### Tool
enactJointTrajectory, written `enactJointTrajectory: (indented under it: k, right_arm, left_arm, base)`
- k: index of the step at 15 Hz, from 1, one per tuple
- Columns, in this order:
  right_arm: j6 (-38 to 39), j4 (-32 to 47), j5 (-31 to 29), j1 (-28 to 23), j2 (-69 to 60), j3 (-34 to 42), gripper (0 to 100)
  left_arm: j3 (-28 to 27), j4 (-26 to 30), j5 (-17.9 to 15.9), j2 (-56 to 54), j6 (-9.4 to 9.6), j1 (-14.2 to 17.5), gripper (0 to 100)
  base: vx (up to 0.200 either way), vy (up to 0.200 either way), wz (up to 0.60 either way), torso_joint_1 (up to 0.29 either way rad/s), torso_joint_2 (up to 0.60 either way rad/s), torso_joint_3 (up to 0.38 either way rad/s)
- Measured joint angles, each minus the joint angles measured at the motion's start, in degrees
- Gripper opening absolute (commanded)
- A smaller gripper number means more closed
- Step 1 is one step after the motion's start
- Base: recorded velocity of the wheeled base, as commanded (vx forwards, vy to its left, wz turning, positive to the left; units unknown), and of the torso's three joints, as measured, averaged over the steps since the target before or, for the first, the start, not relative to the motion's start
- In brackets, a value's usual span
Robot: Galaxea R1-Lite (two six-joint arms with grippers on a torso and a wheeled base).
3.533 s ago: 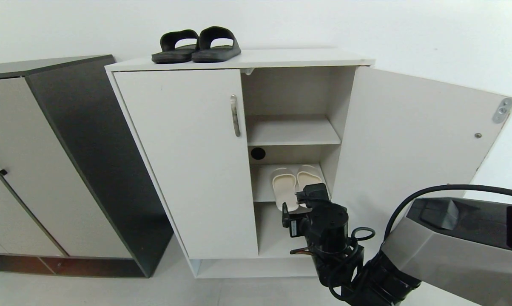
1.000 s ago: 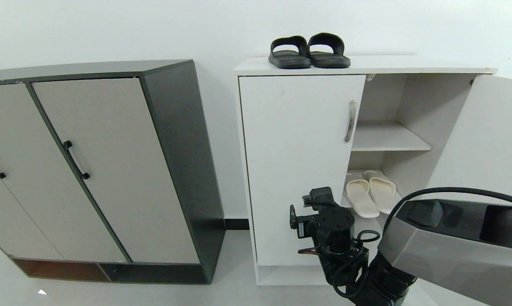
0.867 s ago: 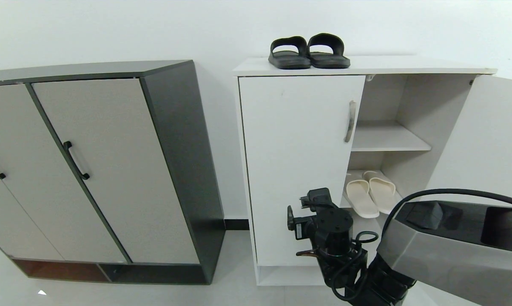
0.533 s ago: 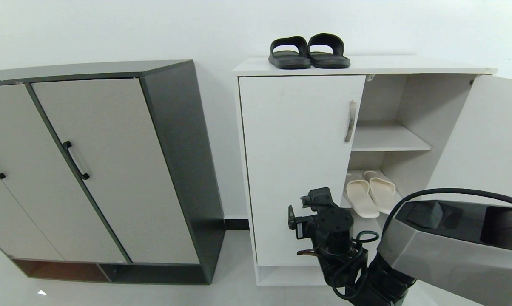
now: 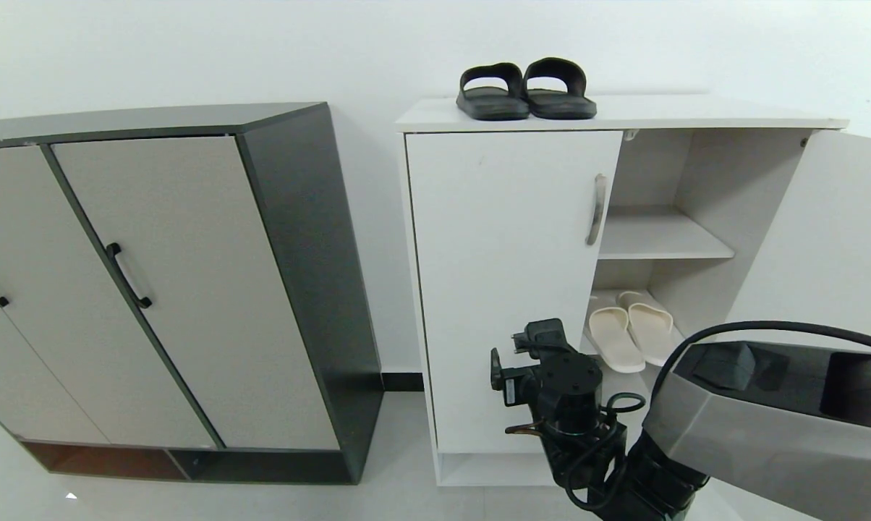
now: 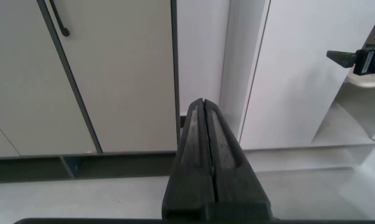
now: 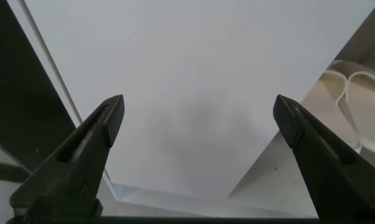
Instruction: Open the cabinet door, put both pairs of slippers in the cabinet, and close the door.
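Cream slippers [image 5: 629,329] inside cabinet [image 5: 696,110], near spread right pincer [image 7: 198,106], left pincer [image 6: 203,111] pressed together

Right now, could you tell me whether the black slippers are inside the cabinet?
Out: the black slippers sit on top of the white cabinet.

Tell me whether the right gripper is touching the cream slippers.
Apart. Head view: right gripper hangs before the closed door; cream slippers lie inside, door edge between.
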Motion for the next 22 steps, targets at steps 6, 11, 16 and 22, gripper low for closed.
enactJointTrajectory:
  k: [6, 11, 16, 22]
  right_arm:
    - [-0.07, 0.22, 0.0, -0.06, 0.43, -0.04, 100]
    - [-0.05, 0.26, 0.02, -0.02, 0.69, -0.12, 100]
    - [-0.05, 0.26, 0.02, 0.0, 0.89, -0.09, 100]
    - [-0.05, 0.26, 0.05, -0.09, 0.89, 0.05, 100]
  left_arm:
    - [0.0, -0.13, -0.01, 0.0, 0.0, 0.0, 0]
    - [0.0, -0.16, 0.05, 0.0, 0.0, 0.0, 0]
    - [0.0, -0.13, 0.05, 0.0, 0.0, 0.0, 0]
    - [0.0, -0.13, 0.05, 0.0, 0.0, 0.0, 0]
  base:
    - [0.0, 0.0, 0.0, 0.071, -0.47, -0.353]
    - [0.0, 0.0, 0.0, 0.138, -0.46, -0.327]
    - [0.0, 0.0, 0.0, 0.177, -0.48, -0.312]
    - [0.0, 0.0, 0.0, 0.205, -0.52, -0.312]
